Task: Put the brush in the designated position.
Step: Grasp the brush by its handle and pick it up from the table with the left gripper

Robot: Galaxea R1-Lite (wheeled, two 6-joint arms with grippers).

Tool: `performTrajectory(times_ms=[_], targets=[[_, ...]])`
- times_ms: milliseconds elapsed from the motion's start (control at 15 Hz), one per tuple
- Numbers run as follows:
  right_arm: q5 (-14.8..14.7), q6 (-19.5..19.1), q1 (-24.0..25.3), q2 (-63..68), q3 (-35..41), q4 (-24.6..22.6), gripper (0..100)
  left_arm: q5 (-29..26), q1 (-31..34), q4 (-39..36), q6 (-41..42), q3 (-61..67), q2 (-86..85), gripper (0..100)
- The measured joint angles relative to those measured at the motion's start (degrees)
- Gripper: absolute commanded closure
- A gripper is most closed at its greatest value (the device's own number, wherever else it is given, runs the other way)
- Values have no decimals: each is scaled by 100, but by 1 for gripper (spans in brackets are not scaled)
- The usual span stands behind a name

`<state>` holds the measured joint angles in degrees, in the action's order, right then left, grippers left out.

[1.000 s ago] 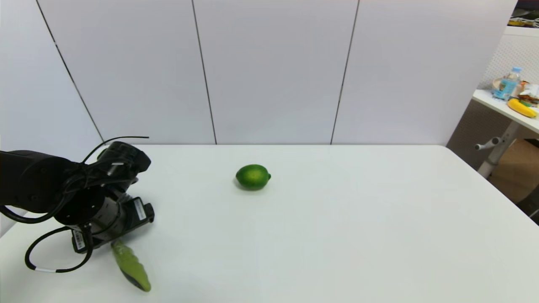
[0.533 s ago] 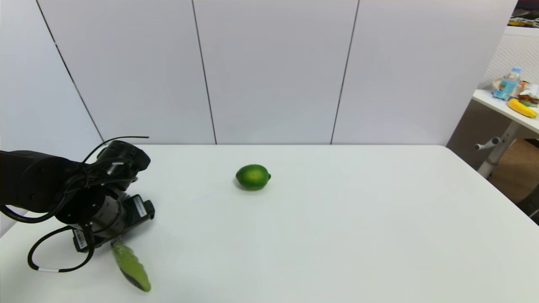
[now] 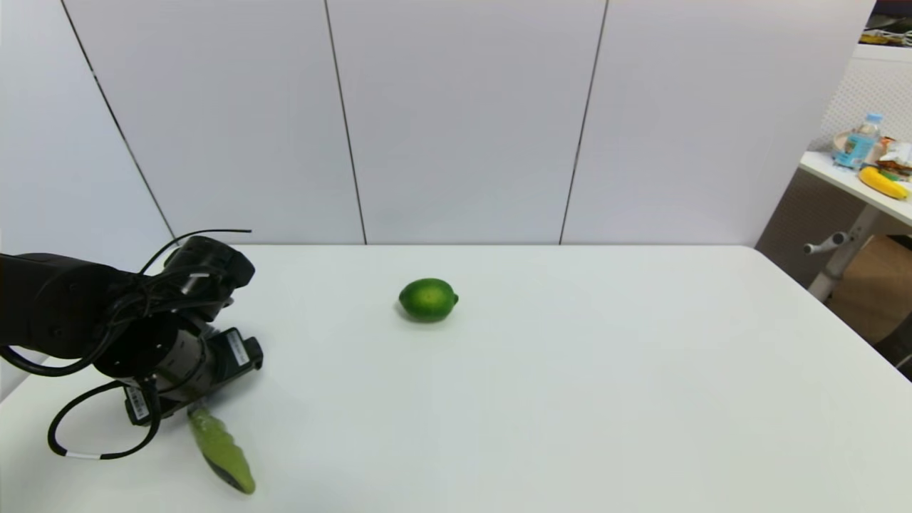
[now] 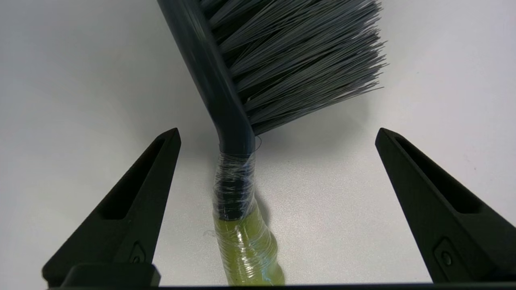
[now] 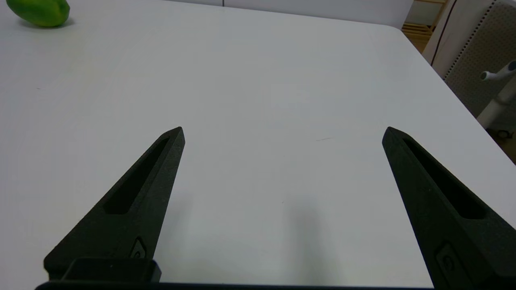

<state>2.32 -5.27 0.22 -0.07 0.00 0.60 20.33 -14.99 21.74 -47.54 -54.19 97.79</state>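
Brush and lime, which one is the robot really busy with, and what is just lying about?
For the job:
- brush, flat on the white table, between the fingers of the open left claw

Just lying about:
- lime, alone mid-table
- right claw, open over bare table
- banana and water bottle on the side table

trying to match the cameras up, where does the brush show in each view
Head view: brush at lower left, only its green handle showing below the left gripper.
Left wrist view: brush at centre, between the open fingers.
Right wrist view: not in it.
Shared landmark: white table.
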Motion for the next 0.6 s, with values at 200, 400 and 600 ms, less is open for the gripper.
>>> performTrajectory(times_ms=[200, 400, 600], targets=[[0, -2, 0, 0, 0, 0, 0, 0, -2, 39, -50, 41, -33, 0], [0, 0, 0, 0, 0, 4, 0, 15, -11, 41, -118, 133, -72, 0], [0, -2, 0, 0, 0, 2, 0, 20, -11, 22, -129, 184, -83, 0]])
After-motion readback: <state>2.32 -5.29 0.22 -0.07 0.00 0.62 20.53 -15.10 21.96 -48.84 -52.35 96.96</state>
